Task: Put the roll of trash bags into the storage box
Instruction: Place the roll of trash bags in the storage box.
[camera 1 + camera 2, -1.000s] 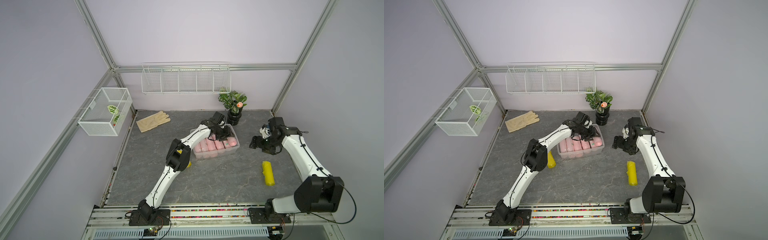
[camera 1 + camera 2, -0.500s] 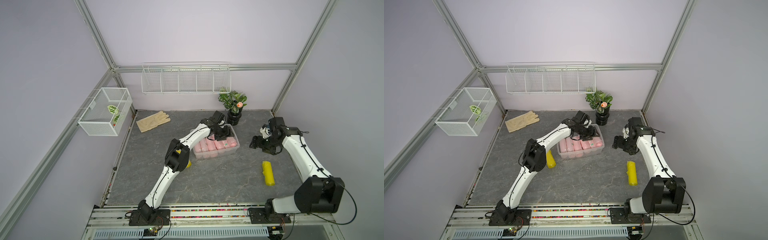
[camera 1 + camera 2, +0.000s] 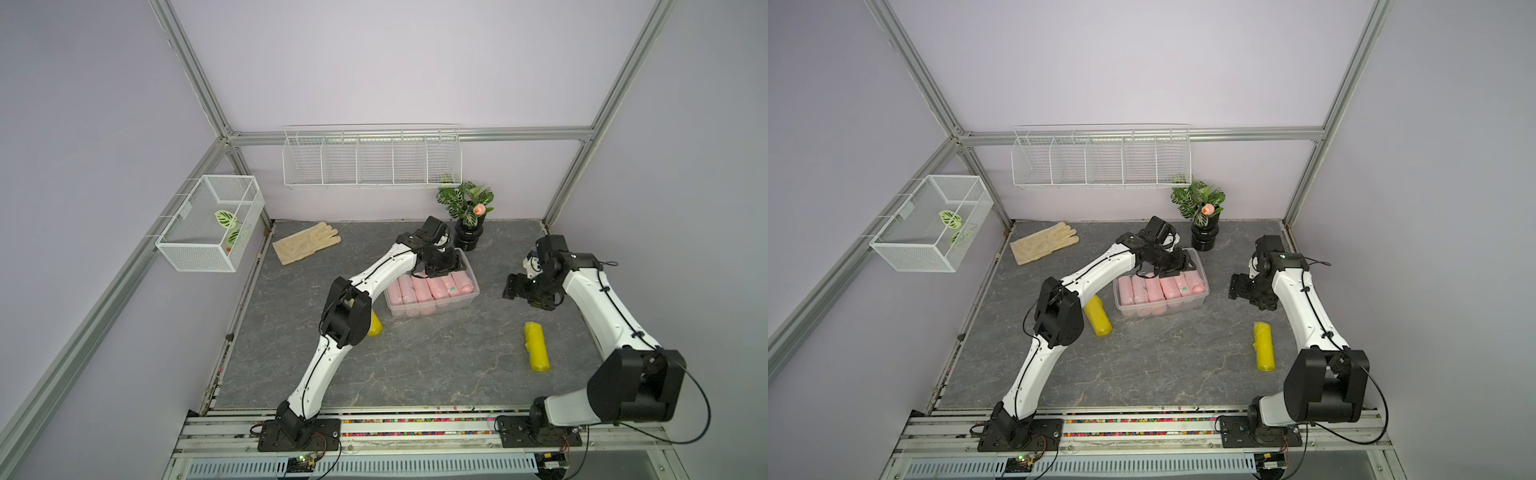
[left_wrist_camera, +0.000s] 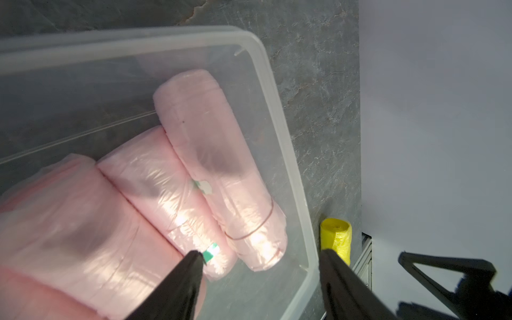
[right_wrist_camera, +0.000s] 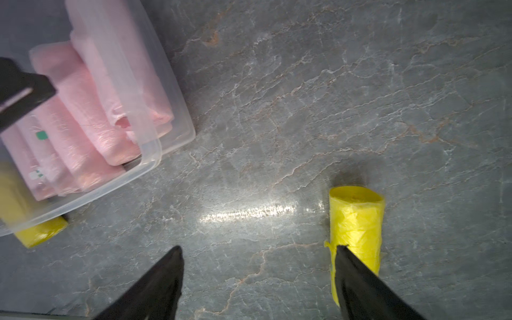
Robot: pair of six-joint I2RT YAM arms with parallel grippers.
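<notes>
Left end effector (image 4: 260, 252) has spread — empty | right end effector (image 5: 258, 247) wide | grey marbled tabletop (image 3: 415, 365) — lilac walls (image 3: 374, 62)

The grey marbled tabletop (image 3: 415, 374) carries a clear storage box (image 3: 475, 286) just beyond centre, a cream glove (image 3: 305, 247) at 10 o'clock and a potted plant (image 3: 468, 232) at 1 o'clock. One yellow trash-bag roll (image 3: 374, 327) lies at the box's 8 o'clock, another yellow roll (image 3: 536, 347) at its 4 o'clock.

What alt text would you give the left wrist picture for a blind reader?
The open left claw hangs over a clear storage box holding pink trash-bag rolls side by side. A yellow roll lies outside on the grey table.
</notes>
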